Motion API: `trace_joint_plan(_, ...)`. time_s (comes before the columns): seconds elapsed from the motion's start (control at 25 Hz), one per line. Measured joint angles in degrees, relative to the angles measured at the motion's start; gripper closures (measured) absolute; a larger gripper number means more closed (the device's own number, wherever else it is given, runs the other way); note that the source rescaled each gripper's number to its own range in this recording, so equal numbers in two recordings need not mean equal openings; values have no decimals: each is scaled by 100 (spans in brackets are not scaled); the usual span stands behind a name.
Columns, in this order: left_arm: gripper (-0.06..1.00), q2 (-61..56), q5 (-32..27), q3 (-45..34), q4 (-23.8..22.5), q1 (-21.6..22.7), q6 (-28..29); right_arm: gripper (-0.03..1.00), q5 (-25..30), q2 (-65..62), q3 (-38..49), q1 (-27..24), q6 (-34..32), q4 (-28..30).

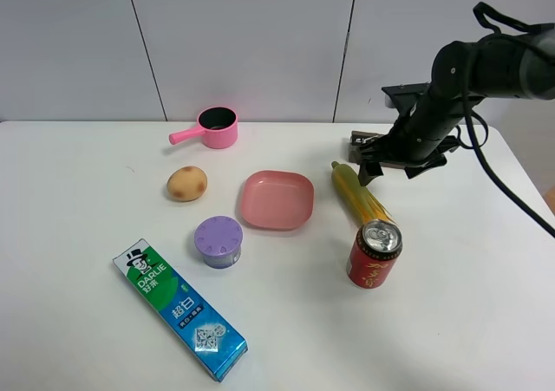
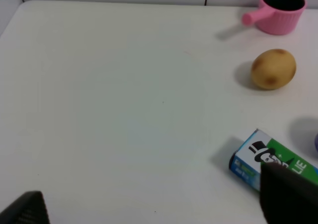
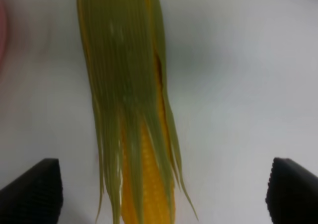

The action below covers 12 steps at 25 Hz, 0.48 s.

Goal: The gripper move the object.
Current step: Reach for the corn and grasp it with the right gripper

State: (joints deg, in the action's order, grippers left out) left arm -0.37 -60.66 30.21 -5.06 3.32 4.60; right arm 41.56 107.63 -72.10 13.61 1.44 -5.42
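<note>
Hemming corn (image 1: 360, 196): pink plate (image 1: 276, 199), red can (image 1: 375, 254)

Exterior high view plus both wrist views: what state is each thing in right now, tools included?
right tool: open, corn below its fingers, not gripped.
left tool: open, holding nothing.
corn: lying flat, husk on.
can: upright.
pink plate: right side up, empty.
pink pot: upright, no lid.
purple jar: upright, lid on.
toothpaste box: lying flat.
potato: whole, lying free.
</note>
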Motion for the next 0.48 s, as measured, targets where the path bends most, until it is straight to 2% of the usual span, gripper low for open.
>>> trace_joint_plan(0.16, -6, 0, 0, 0, 0, 0, 0, -3, -110, 277, 0, 0, 202, -224)
trace_joint_plan(0.48, -6, 0, 0, 0, 0, 0, 0, -3, -466, 731, 0, 0, 290, -230)
